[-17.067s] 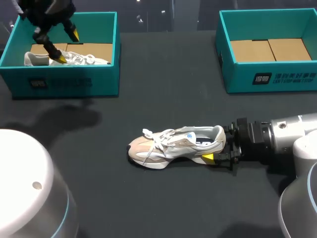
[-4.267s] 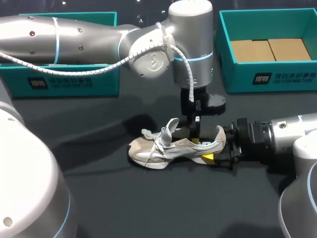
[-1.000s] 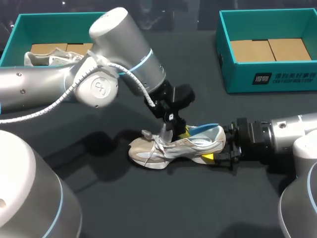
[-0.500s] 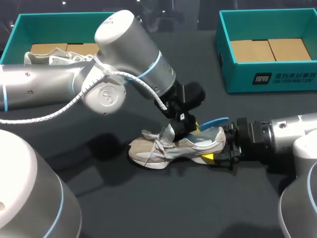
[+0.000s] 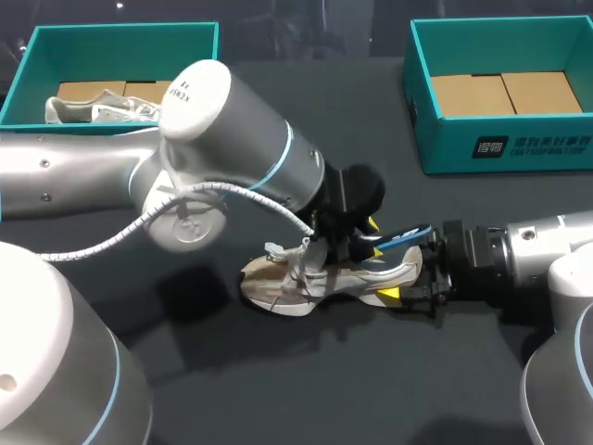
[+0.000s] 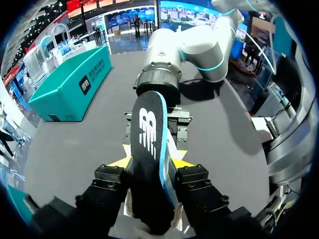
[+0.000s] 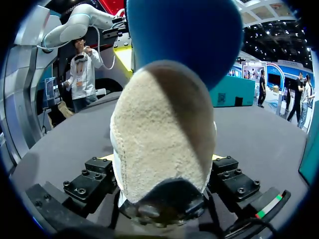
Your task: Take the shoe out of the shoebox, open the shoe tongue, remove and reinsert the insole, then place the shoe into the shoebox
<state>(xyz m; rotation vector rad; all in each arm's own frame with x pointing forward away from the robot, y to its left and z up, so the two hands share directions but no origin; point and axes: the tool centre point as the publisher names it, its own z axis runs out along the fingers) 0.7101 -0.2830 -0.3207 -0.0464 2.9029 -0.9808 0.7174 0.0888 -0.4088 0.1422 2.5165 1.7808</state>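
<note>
blue insole (image 6: 149, 134) pinched in left tool (image 6: 151, 162); right tool (image 7: 162, 158) clamps the shoe (image 7: 159, 134) heel, tips mostly hidden.

Silver left arm (image 5: 232, 139), black yellow-tipped claw (image 6: 152, 163)

My left arm (image 5: 232, 139) is gleaming in glossy silver casing above the matt dark table (image 5: 278, 389); the insole (image 6: 149, 144) is showing smooth black foam, the shoe (image 7: 162, 144) a rough, fuzzy cream heel.

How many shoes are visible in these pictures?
2. The first shoe lies on the middle of the table, partly under the left arm; the second shoe lies in the left box. The arm may hide others.
</note>
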